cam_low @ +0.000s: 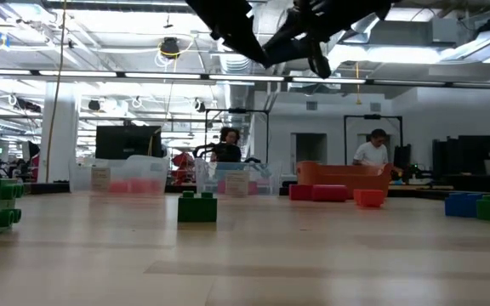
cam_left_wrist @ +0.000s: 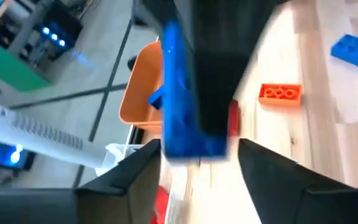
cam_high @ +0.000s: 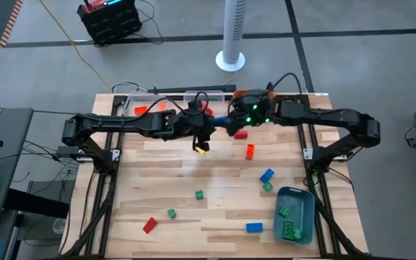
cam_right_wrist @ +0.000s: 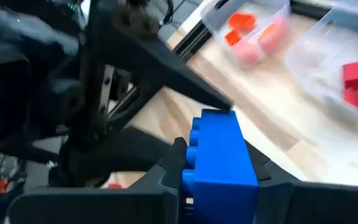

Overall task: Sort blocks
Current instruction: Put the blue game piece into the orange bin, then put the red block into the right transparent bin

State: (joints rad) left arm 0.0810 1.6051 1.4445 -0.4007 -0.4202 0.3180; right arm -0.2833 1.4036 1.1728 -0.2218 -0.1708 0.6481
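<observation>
a blue-grey bin sits on the wooden table; 2 people stand far behind.

No text, label, brand, number or sign can be read in any of the views. Pale label-like patches are seen on the fronts of the clear bins at the far edge of the surface, but nothing on them can be made out. No lettering is seen on the blocks either.
</observation>
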